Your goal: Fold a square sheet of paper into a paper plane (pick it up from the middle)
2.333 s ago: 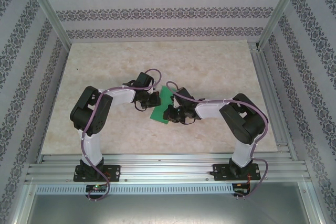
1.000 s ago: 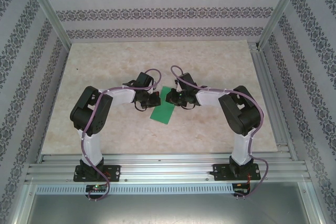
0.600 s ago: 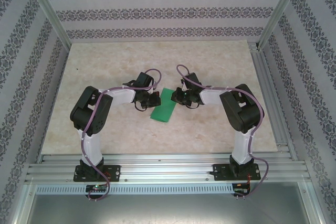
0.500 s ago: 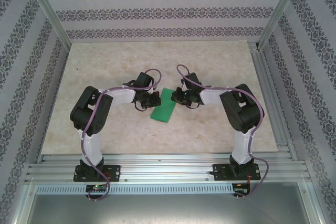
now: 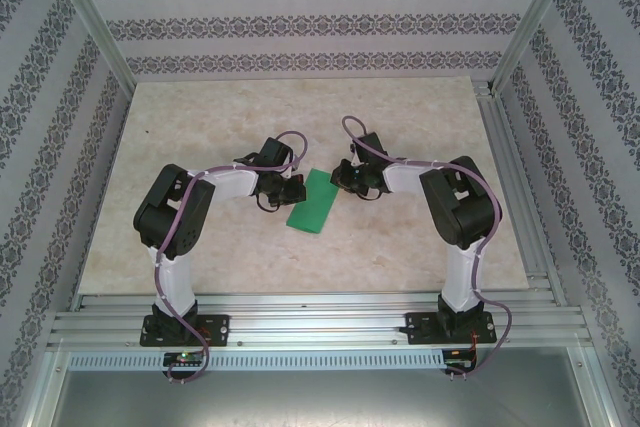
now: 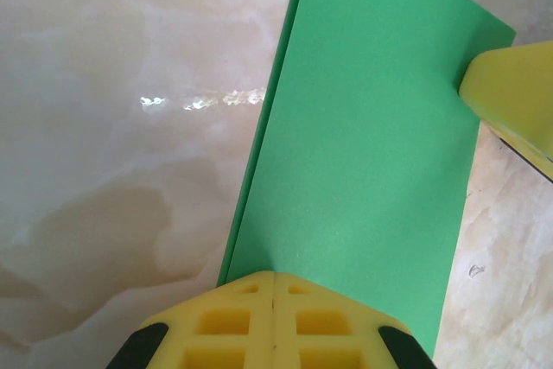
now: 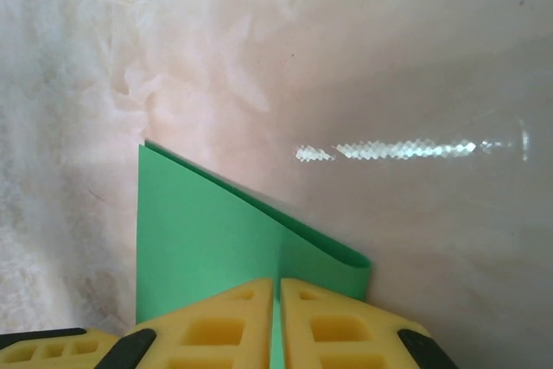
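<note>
Both jaws are clenched, with the square sheet of paper [image 5: 312, 203] under their tips. A slip could crease it crooked.

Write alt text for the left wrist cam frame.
A green sheet of paper, folded double, lies flat on a pale marbled table, running from bottom centre to top right. The left gripper, its yellow fingers shut together, sits at the sheet's near edge. Another yellow fingertip meets the sheet's right edge.
</note>
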{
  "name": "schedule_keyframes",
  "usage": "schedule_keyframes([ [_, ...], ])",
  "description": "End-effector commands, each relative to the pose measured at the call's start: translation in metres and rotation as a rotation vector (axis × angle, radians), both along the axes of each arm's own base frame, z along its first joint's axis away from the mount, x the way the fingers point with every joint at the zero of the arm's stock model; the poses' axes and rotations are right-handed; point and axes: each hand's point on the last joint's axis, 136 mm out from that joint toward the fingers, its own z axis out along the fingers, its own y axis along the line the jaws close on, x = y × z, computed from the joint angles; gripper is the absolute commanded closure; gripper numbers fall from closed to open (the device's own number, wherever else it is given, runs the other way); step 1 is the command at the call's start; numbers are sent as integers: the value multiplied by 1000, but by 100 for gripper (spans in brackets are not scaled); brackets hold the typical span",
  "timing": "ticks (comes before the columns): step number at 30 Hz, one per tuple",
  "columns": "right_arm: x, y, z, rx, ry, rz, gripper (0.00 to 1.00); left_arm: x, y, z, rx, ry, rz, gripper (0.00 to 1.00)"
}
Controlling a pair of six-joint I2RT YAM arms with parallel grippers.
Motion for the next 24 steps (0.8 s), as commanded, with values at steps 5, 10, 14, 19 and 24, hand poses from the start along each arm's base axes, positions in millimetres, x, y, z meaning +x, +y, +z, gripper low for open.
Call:
schedule_keyframes([
  [5, 14, -22, -1, -52, -9, -74, 88, -30, 33, -52, 190, 112, 18, 97],
  [10, 31, -17, 23, -17, -76, -82, 88, -29, 32, -52, 188, 112, 17, 97],
  [14, 35, -30, 1, -49, -33, -124, 88, -30, 32, -51, 186, 110, 15, 97],
  [19, 29, -29, -11, -53, 6, -117, 88, -29, 31, -48, 182, 104, 13, 97],
  [24, 33, -25, 38, -36, -93, -92, 88, -26, 29, -45, 172, 98, 14, 97],
])
